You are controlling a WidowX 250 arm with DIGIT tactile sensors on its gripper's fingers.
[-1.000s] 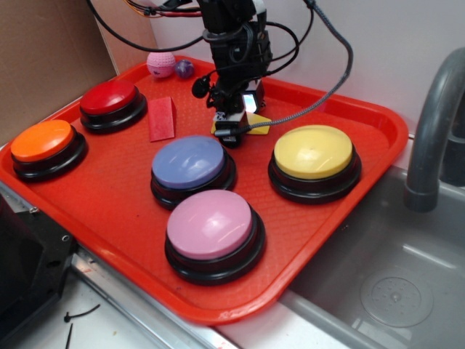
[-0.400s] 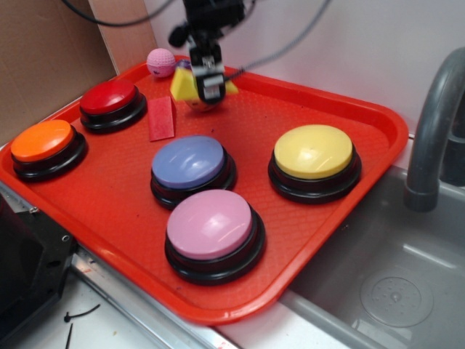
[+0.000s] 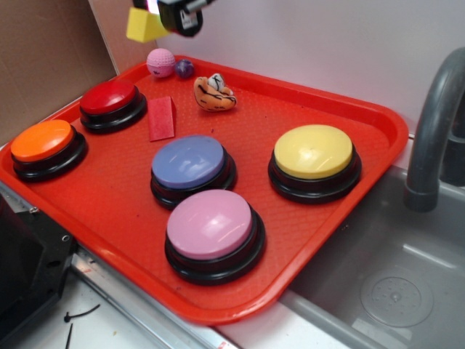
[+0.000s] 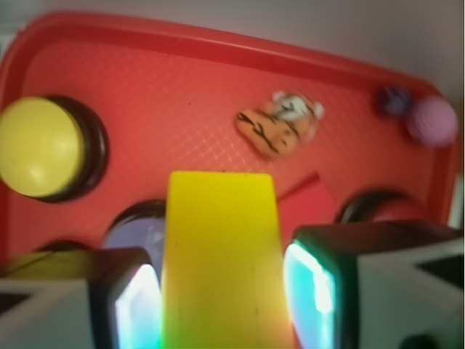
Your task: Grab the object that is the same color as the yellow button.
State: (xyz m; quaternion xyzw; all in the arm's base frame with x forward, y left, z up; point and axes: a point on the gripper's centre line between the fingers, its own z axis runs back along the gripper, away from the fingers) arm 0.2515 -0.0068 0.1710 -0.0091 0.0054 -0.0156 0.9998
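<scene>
- As far as I can tell, end effector (image 4: 218, 291) is clamped on the wedge (image 3: 145, 25), high above the tray's (image 3: 378, 138) back-left corner.
- Wedge looks stiff, light, matte; I'd guess low slip risk.
- Pads (image 4: 134, 305) press its flat sides, good hold spot imo.
- Yellow button (image 3: 314, 153) sits well apart, near the tray's right side.

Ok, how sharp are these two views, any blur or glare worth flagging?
Exterior view: crisp, soft sheen on the yellow button; the claw is cropped at the top edge. Wrist view: soft throughout, the yellow wedge and glowing claw pads blurred up close, the tiger plush smeared.
</scene>
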